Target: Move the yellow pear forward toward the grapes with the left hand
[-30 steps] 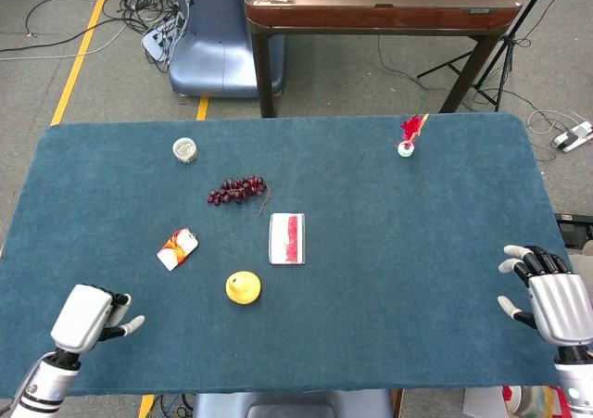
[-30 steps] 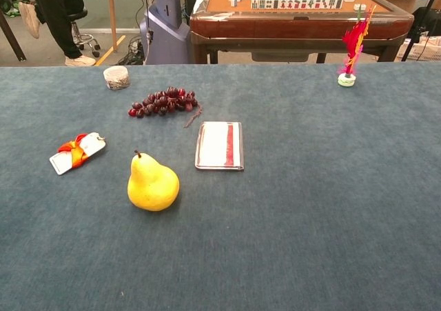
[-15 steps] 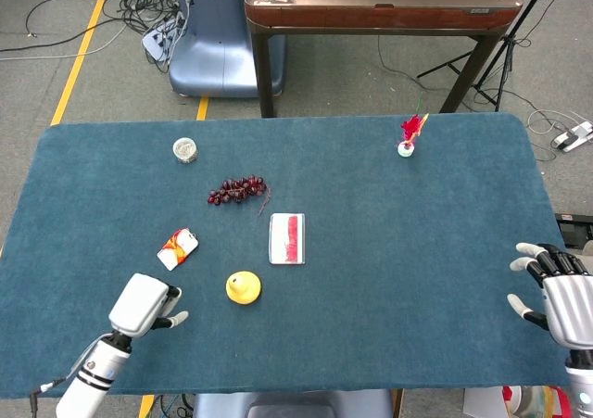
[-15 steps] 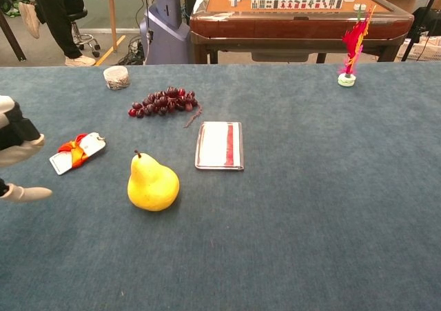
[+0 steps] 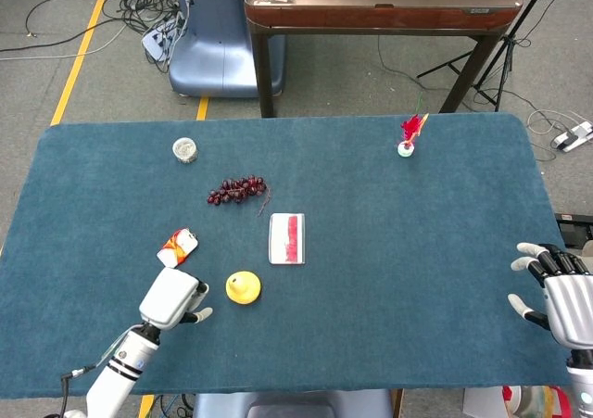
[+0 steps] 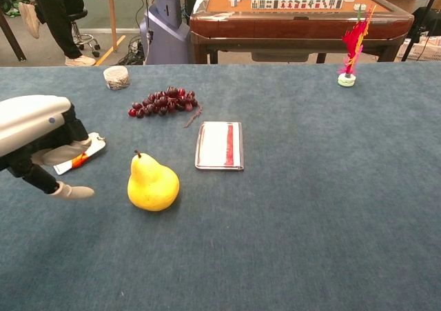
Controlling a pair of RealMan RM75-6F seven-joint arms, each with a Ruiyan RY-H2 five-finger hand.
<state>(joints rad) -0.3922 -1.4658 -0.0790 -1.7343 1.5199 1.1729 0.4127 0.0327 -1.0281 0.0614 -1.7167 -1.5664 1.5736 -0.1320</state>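
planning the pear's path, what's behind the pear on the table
Behind the pear is bare cloth, then the grapes at the far side. The red-striped card lies behind and to its right. Nothing is hidden there; the left hand is off to its left.

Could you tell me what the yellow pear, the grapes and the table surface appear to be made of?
Yellow pear: smooth, evenly coloured skin with a soft sheen, possibly plastic; real fruit cannot be ruled out.
Grapes: dark glossy beads on a thin brown stem; real or imitation, cannot tell.
Table: covered in blue matte, slightly fuzzy fabric, like felt or short carpet.
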